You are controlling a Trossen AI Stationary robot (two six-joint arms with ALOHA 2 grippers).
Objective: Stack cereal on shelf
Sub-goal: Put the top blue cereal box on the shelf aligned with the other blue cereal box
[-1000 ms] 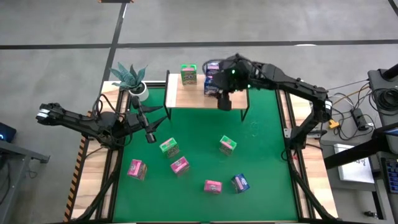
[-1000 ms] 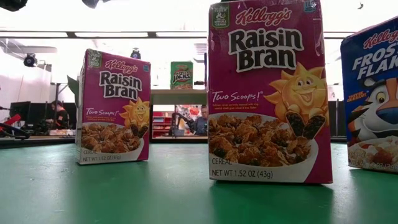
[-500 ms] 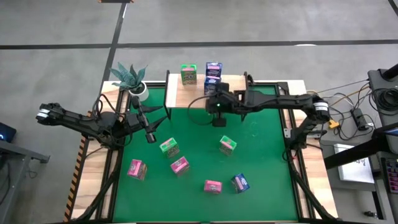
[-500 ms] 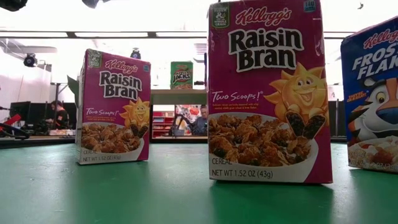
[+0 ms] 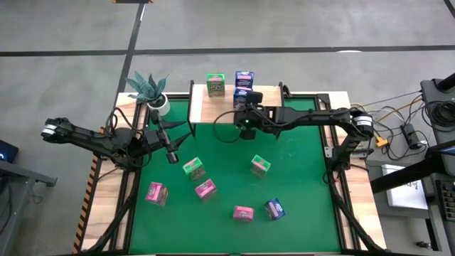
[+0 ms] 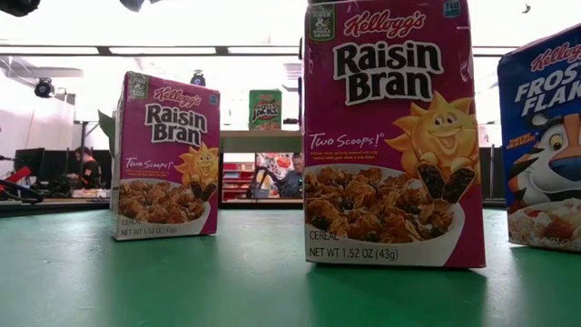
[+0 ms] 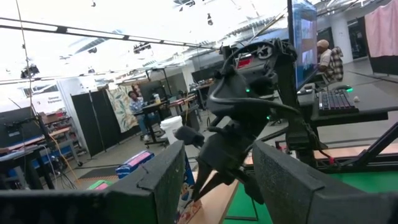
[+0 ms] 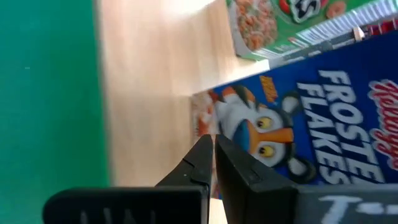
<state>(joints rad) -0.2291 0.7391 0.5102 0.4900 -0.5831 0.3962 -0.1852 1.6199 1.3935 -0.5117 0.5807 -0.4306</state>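
The shelf [image 5: 213, 107] stands at the table's far edge with a green cereal box [image 5: 215, 84] and two blue ones [image 5: 244, 78] upright on its wood top. My right gripper [image 5: 247, 119] hovers shut and empty just in front of the blue boxes [image 8: 298, 124], over the shelf's near edge. My left gripper [image 5: 173, 153] waits open at the table's left, touching nothing. Two green boxes [image 5: 193, 168] [image 5: 260, 166], three pink ones [image 5: 156, 193] [image 5: 205, 188] [image 5: 243, 212] and a blue one [image 5: 274, 208] stand on the green table.
A potted plant [image 5: 149, 89] stands at the far left corner beside the shelf. The low view shows two pink boxes [image 6: 165, 154] [image 6: 390, 136] and a blue one [image 6: 545, 145] close up. People sit in the room beyond the table.
My right gripper has come down from above the shelf's right part, toward the table's near edge and a little left, tipping downward. It now hangs lower, in front of the blue boxes. The blue boxes stay upright on the shelf.
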